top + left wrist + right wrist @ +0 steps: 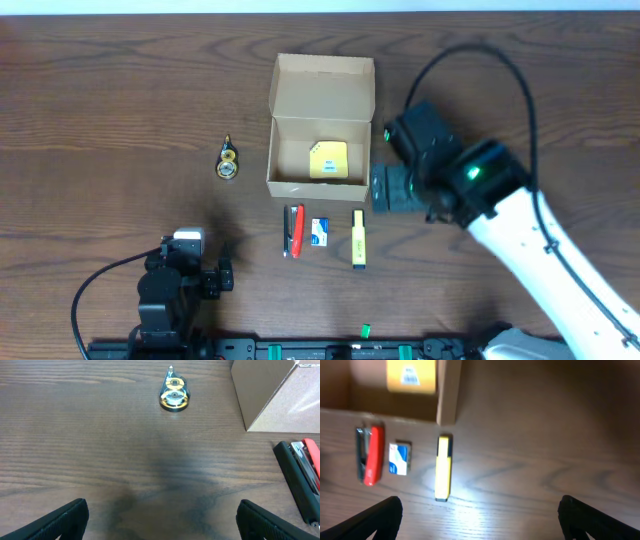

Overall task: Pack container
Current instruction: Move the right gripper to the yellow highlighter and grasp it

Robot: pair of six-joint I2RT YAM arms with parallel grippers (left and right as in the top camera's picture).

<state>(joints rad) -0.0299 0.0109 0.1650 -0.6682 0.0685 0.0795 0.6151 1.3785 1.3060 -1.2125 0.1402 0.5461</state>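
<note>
The container (318,186) is a tan cardboard box at mid-table, its flap lid standing open at the back, with a yellow item (328,160) lying inside. In front of it lie a red-and-black stapler (293,230), a small blue-and-white box (320,232) and a yellow highlighter (359,238). My right gripper (480,507) hovers open and empty just right of the box's front corner, above the table beside the highlighter (443,467). My left gripper (160,512) is open and empty, low near the front left edge, facing a gold tape dispenser (174,394).
The gold tape dispenser (228,160) lies left of the box. The right arm (540,250) reaches in from the front right, a black cable looping above it. The left arm's base (165,300) sits at the front edge.
</note>
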